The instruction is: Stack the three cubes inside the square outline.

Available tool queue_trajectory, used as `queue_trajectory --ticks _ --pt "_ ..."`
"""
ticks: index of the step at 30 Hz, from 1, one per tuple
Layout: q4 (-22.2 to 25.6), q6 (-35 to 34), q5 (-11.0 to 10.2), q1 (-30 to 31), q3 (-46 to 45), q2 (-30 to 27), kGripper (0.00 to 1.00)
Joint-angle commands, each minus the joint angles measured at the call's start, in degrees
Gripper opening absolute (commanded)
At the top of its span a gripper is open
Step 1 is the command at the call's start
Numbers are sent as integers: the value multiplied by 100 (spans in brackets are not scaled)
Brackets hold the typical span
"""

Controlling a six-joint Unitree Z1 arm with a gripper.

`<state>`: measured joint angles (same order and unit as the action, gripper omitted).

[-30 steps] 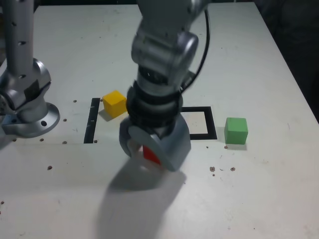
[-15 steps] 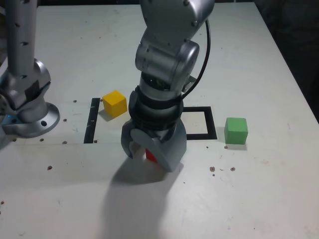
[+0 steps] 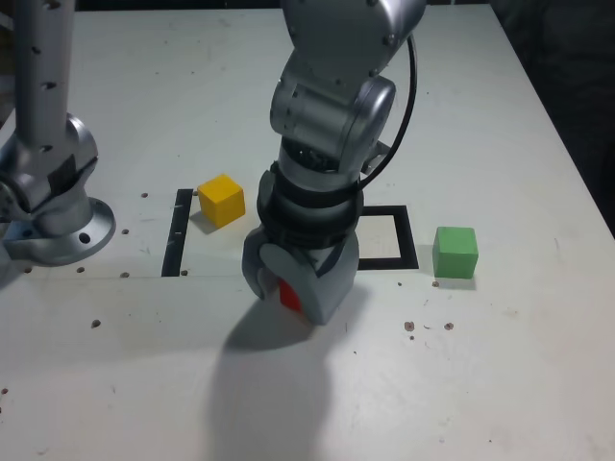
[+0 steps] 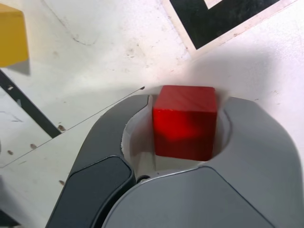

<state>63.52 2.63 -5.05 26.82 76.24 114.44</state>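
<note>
White table [image 3: 500, 115], matte, with scattered small dark specks and a few screw holes; dark surroundings past its far edge. A second grey metal column on a round base [image 3: 48, 182] stands at the exterior view's left.

Arm [image 3: 332, 106] reaches down over the middle of the table, gripper [image 3: 293, 288] pointing downward, low at the surface. Jaws closed on the red cube [image 3: 289, 295]: the wrist view shows the cube seated squarely between the two grey jaws, both side faces in contact. In the exterior view only a sliver of red shows between the jaws. Cannot tell whether the cube's underside touches the table.

Square outline [image 3: 404, 245], black frame with white centre, lies just behind the gripper, partly hidden by the arm; one black corner of it appears in the wrist view [image 4: 213, 19]. Red cube is outside it, on the near side.

Yellow cube [image 3: 221, 200] sits on the table to the exterior view's left of the arm, just beside a thin black strip [image 3: 178, 235]. Green cube [image 3: 455, 252] sits on the table just to the exterior view's right of the outline, apart from it.
</note>
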Motion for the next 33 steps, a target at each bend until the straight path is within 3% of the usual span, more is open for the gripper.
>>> queue_trajectory --ticks 1,6,11,21,26,33 --pt "34 17 -14 -11 60 17 17" --pt "24 26 6 -11 125 19 10" --pt "88 8 -10 -43 228 -38 10" --pt "997 -768 -80 -585 1341 -148 10" --pt "934 -1252 -69 -974 1390 -46 12" --pt "683 -1353 -55 -1398 1284 222 13"
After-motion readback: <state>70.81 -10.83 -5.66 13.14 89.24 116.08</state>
